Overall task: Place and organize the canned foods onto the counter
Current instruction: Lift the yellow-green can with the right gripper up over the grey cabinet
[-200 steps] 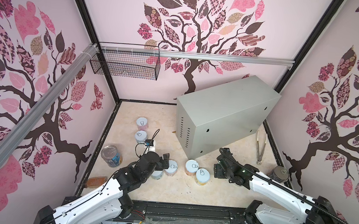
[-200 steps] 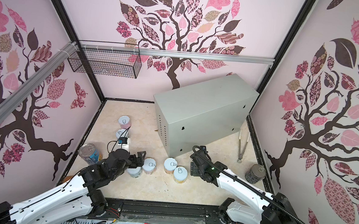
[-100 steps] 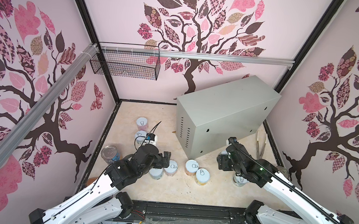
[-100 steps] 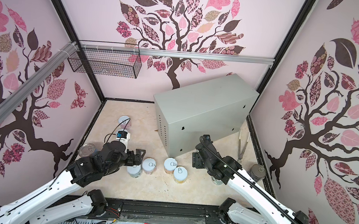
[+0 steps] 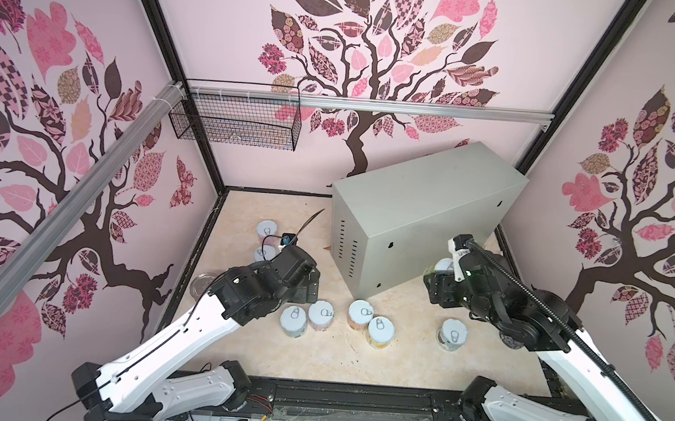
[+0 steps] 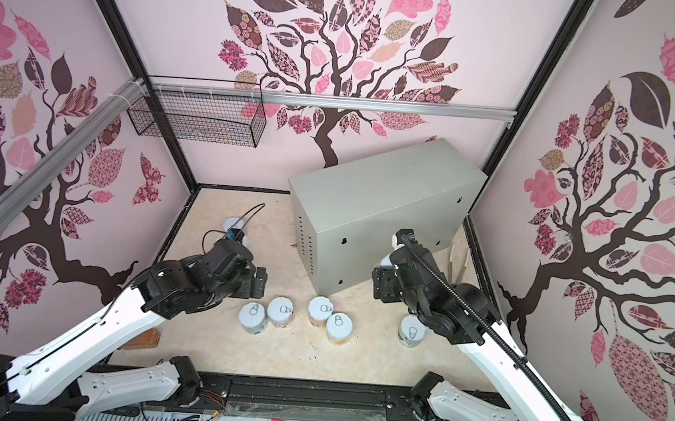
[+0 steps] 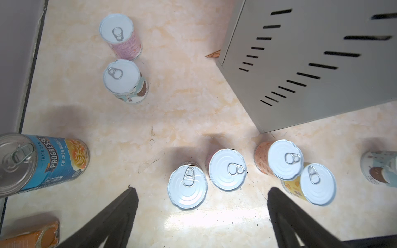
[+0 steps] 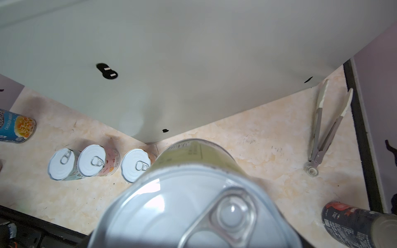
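Our right gripper (image 5: 440, 277) is clamped on a short can with a yellow-green label and a pale pull-tab lid (image 8: 193, 204). That lid fills the near part of the right wrist view, so close that the fingers themselves escape us. We find gripper and can raised off the marbled beige floor (image 8: 257, 150), just in front of the long holed side of the counter (image 5: 423, 210), a large light-grey sheet-metal box; touching it or not, we cannot tell.

Over to the left gripper (image 7: 201, 190): jaws spread wide, nothing held. Its two black fingers (image 7: 116, 214) hang above the floor, and between them the left wrist view gives us a short can showing only its pale lid (image 7: 187, 186). Right beside it stands a pink-labelled short can (image 7: 227, 169), then a salmon-labelled short can (image 7: 283, 158) touching a yellow-labelled short can (image 7: 318, 184). All four sit on the floor near the box's front corner. A fifth short can with a pale blue label (image 5: 451, 334) stands apart from them, further right.

Further back on the left we spot two more short cans, one behind the other: a rear pink can (image 7: 120, 36) and a rear pale blue can (image 7: 124, 81). A tall blue-labelled soup can (image 7: 43, 161) stands by the floor's left edge. By the right edge we catch a tall dark-labelled can (image 8: 354, 225), and near it metal tongs with pale tips (image 8: 326, 124) lie flat on the floor beside the counter's end.
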Tool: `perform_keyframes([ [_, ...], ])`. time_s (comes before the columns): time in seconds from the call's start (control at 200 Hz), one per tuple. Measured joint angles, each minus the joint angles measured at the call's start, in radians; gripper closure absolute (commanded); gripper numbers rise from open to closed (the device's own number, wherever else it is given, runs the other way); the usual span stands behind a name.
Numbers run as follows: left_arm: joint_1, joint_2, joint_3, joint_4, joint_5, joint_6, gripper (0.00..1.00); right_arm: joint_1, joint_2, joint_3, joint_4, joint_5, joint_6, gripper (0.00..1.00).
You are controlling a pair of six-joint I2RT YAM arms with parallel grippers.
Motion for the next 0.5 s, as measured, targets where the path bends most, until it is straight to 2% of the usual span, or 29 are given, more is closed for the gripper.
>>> perform_keyframes([
  [0.115, 0.0, -0.113, 0.007, 0.013, 0.034, 0.047, 0.02, 0.0, 0.044, 0.122, -0.052, 0.013, -0.01, 0.58],
  [0.19, 0.0, -0.134, 0.053, -0.003, 0.039, 0.071, 0.02, 0.0, 0.078, 0.208, -0.08, 0.027, -0.014, 0.58],
  [0.335, 0.0, -0.1, 0.16, -0.012, 0.051, 0.114, 0.02, -0.001, 0.15, 0.365, -0.126, 0.064, -0.025, 0.58],
  [0.5, 0.0, -0.043, 0.198, -0.017, 0.103, 0.15, 0.02, -0.009, 0.274, 0.583, -0.172, 0.108, -0.048, 0.6],
])
